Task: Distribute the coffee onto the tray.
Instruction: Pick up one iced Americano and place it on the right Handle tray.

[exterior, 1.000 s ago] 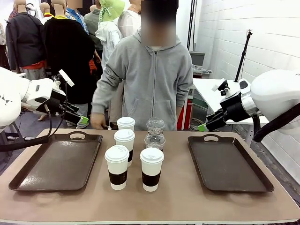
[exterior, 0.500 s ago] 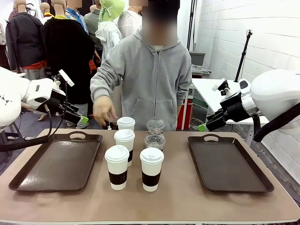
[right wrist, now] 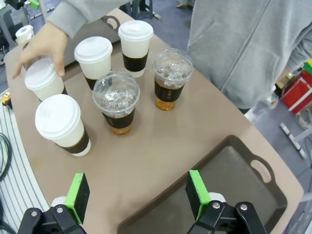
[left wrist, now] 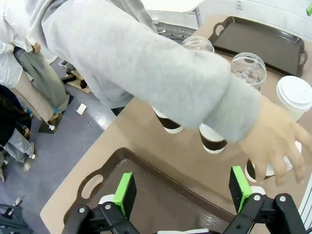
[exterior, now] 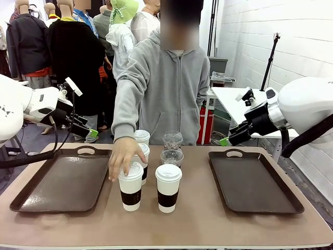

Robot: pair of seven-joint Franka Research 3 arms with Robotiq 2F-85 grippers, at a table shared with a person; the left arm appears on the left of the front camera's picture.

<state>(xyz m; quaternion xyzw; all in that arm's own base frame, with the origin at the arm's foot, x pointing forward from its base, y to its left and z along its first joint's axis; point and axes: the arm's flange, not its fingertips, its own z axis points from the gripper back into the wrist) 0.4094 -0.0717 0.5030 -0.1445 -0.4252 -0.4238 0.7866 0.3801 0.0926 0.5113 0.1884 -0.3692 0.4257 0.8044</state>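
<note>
Four white lidded paper cups with brown sleeves stand mid-table: front left [exterior: 130,188], front right [exterior: 168,187], and two behind [exterior: 141,136]. Two clear dome-lidded cups of brown drink [exterior: 171,156] stand beside them, also in the right wrist view [right wrist: 117,103]. A person's hand [exterior: 122,159] rests on the front left cup's lid [right wrist: 43,77]. The left tray [exterior: 57,182] and right tray [exterior: 255,182] are bare. My left gripper [exterior: 89,133] hangs open above the left tray's far end [left wrist: 146,195]. My right gripper [exterior: 226,140] hangs open by the right tray's far corner [right wrist: 229,185].
The person in a grey hoodie [exterior: 169,88] stands at the far edge, one sleeve [left wrist: 146,63] reaching across the cups. A white side table [exterior: 234,99] and a tripod pole [exterior: 269,62] stand at the back right. Bare tabletop lies along the near edge [exterior: 171,226].
The person's hand has come down from above the far edge onto the front left cup's lid. Neither arm has moved.
</note>
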